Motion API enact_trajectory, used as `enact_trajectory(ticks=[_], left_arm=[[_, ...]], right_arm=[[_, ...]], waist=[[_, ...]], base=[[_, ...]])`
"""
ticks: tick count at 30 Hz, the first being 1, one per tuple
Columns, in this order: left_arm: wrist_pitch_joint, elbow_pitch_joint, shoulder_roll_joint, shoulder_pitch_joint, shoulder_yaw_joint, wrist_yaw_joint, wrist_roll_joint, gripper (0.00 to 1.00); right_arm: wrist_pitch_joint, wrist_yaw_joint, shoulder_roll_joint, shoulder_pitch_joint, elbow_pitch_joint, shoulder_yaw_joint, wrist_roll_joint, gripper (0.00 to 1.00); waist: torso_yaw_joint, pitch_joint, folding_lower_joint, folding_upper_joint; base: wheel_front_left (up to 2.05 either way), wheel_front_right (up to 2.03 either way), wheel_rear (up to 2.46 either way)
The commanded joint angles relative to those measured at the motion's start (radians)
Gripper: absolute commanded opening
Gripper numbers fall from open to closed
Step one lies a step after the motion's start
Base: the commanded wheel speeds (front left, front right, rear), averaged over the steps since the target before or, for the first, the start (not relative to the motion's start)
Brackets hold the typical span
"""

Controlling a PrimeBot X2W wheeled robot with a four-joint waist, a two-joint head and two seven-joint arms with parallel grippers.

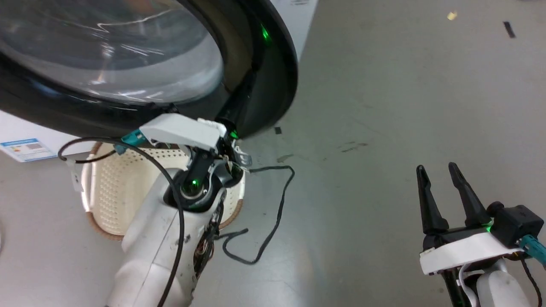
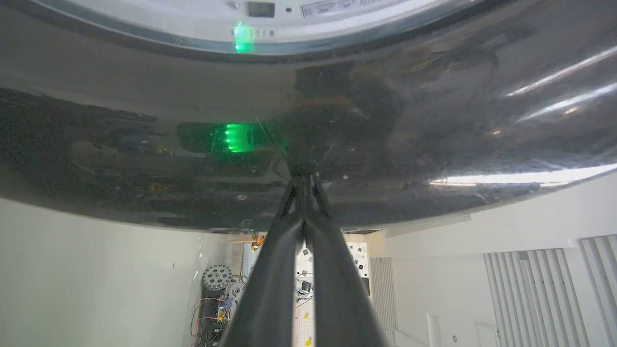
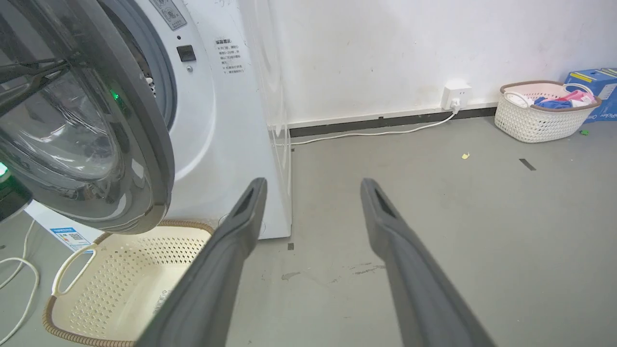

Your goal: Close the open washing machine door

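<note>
The washing machine door [image 1: 264,85] hangs part open, its black frame and bulging glass at the head view's upper left. It stands out from the white washing machine [image 3: 217,120], as the right wrist view shows with the door [image 3: 96,144] at its left. My left gripper [image 2: 302,180] is shut with nothing between its fingers, and its tips touch the door's dark outer frame [image 2: 385,120] near the lower rim. In the head view the left gripper [image 1: 228,130] sits right under that rim. My right gripper [image 1: 439,170] is open over bare floor, away from the machine.
A cream perforated basket [image 1: 111,192] stands on the floor under the door, beneath my left arm. A black cable [image 1: 273,217] hangs from that arm above the floor. A second basket [image 3: 544,111] with clothes and a blue box [image 3: 593,84] stand by the far wall.
</note>
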Motion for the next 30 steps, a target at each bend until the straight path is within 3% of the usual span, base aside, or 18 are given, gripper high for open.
enact_trajectory(ticks=[1,7,10,11,12,14,16,19,22,25,30], left_arm=[[-0.008,0.015,0.002,-0.019,0.005,-0.005,0.005,0.00],[0.000,0.007,0.002,0.030,0.004,-0.005,0.055,0.00],[0.013,-0.102,0.011,0.156,0.005,-0.005,0.110,0.00],[-0.005,-0.181,0.054,0.240,-0.027,-0.005,0.202,0.00],[-0.030,-0.206,0.080,0.267,-0.049,-0.005,0.255,0.03],[-0.122,-0.236,0.140,0.312,-0.108,-0.005,0.390,1.00],[-0.236,-0.243,0.193,0.349,-0.168,-0.005,0.510,1.00],[-0.296,-0.228,0.262,0.391,-0.205,-0.005,0.683,1.00],[-0.299,-0.233,0.285,0.431,-0.095,0.004,0.988,1.00],[-0.300,-0.284,0.248,0.501,0.005,0.044,1.258,1.00],[-0.300,-0.367,0.148,0.620,0.155,0.049,1.437,1.00]], right_arm=[[-0.005,0.001,0.000,-0.014,0.001,0.006,0.009,1.00],[-0.005,0.001,0.000,-0.003,-0.005,0.010,0.004,1.00],[-0.005,0.001,0.000,0.020,-0.010,0.001,-0.023,1.00],[-0.005,0.001,0.000,0.042,-0.017,-0.014,-0.044,1.00],[-0.005,0.001,0.000,0.049,-0.017,-0.015,-0.052,1.00],[-0.005,0.001,0.000,0.063,-0.016,-0.021,-0.065,1.00],[-0.005,0.001,0.000,0.077,-0.018,-0.026,-0.072,1.00],[-0.005,0.001,0.000,0.095,-0.021,-0.029,-0.080,1.00],[-0.005,0.001,0.000,0.113,-0.028,-0.031,-0.085,1.00],[-0.005,0.001,0.000,0.127,-0.030,-0.028,-0.085,1.00],[-0.005,0.001,0.000,0.147,-0.026,-0.022,-0.082,1.00]], waist=[[-0.009,0.002,-0.0002,-0.0001],[0.034,-0.035,-0.0002,-0.0001],[0.105,-0.092,-0.0002,-0.0001],[0.164,-0.137,-0.0002,-0.0001],[0.180,-0.150,-0.0002,-0.0001],[0.215,-0.181,-0.0002,-0.0001],[0.247,-0.209,-0.0002,-0.0001],[0.289,-0.243,-0.0002,-0.0001],[0.329,-0.266,-0.0002,-0.0001],[0.357,-0.282,-0.0002,-0.0001],[0.386,-0.299,-0.0002,-0.0001]], base=[[0.00,0.00,0.00],[0.00,0.00,0.00],[0.00,0.00,0.00],[0.00,0.00,0.00],[0.00,0.00,0.00],[0.00,0.00,0.00],[0.00,0.00,0.00],[0.00,0.00,0.00],[0.00,0.00,0.00],[0.00,0.00,0.00],[0.00,0.00,0.00]])
